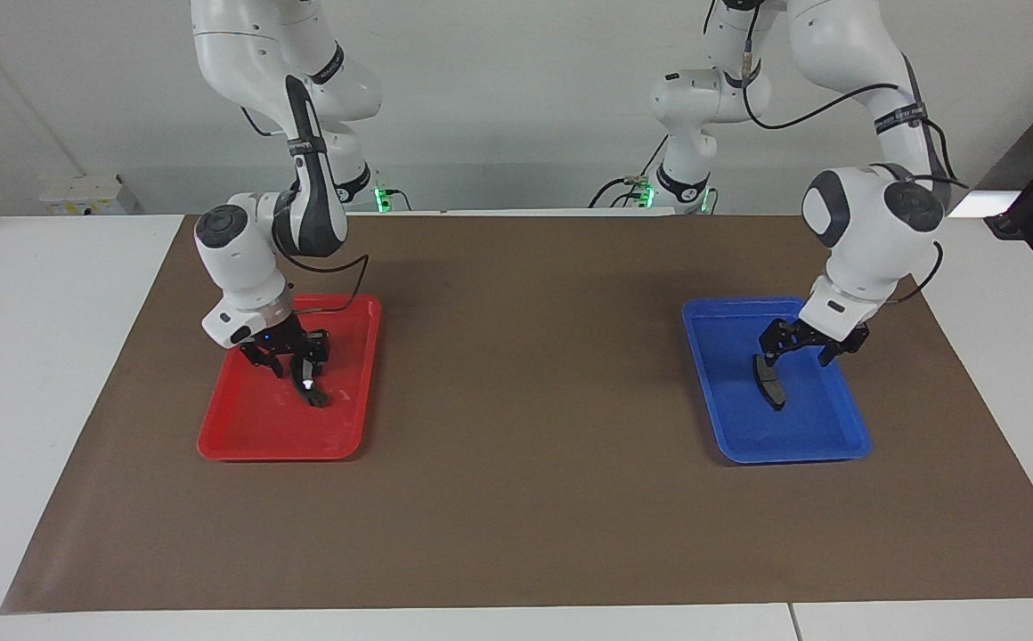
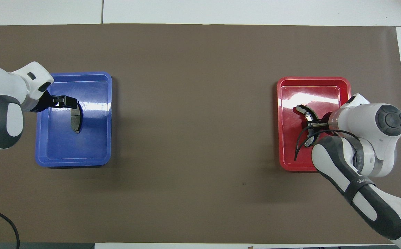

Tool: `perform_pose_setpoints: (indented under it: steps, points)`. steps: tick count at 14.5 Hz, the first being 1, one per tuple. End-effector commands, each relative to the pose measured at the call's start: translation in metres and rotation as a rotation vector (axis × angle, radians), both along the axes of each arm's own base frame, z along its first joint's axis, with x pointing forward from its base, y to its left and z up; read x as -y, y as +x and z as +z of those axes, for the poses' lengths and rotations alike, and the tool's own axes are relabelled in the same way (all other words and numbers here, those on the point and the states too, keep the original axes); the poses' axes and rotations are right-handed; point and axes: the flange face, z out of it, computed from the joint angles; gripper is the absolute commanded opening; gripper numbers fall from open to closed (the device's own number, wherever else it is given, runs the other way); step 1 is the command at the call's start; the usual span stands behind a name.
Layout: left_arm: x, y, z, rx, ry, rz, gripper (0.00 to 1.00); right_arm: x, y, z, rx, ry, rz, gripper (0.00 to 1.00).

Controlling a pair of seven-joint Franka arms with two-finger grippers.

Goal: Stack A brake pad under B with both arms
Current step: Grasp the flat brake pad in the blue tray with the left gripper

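Observation:
The short dark-grey A brake pad (image 1: 770,385) lies in the blue tray (image 1: 793,456) at the left arm's end of the table; it also shows in the overhead view (image 2: 75,121). My left gripper (image 1: 800,352) is open well above the pad's end farther from the robots, also seen from overhead (image 2: 70,101). The curved piece B (image 1: 310,387) with its white spot lies in the red tray (image 1: 240,445) at the right arm's end; it also shows from overhead (image 2: 303,110). My right gripper (image 1: 289,363) is low in the red tray, open astride B's nearer part, which it hides.
A brown mat (image 1: 525,401) covers the table between the two trays. The blue tray (image 2: 72,160) and the red tray (image 2: 314,80) lie far apart. White table shows around the mat.

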Motion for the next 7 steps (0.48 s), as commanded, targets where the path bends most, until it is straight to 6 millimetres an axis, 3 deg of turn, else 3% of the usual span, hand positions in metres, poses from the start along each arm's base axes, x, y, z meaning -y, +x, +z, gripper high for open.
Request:
perform_pose_setpoints:
  steps: [1, 3, 6, 7]
  points:
    - [0.001, -0.013, -0.040, 0.026, 0.010, -0.011, 0.98, -0.005, 0.000, 0.006, -0.013, 0.015, 0.021, 0.00]
    - [-0.005, -0.013, -0.061, -0.003, 0.012, -0.005, 0.98, -0.005, 0.005, 0.010, -0.003, 0.018, -0.007, 0.00]
    - [-0.006, -0.018, -0.064, -0.041, 0.013, -0.008, 0.96, -0.005, 0.011, 0.019, -0.008, 0.020, -0.012, 0.00]
    - [-0.006, -0.021, -0.065, -0.067, 0.014, -0.010, 0.89, -0.005, 0.013, 0.021, -0.008, 0.021, -0.012, 0.00]
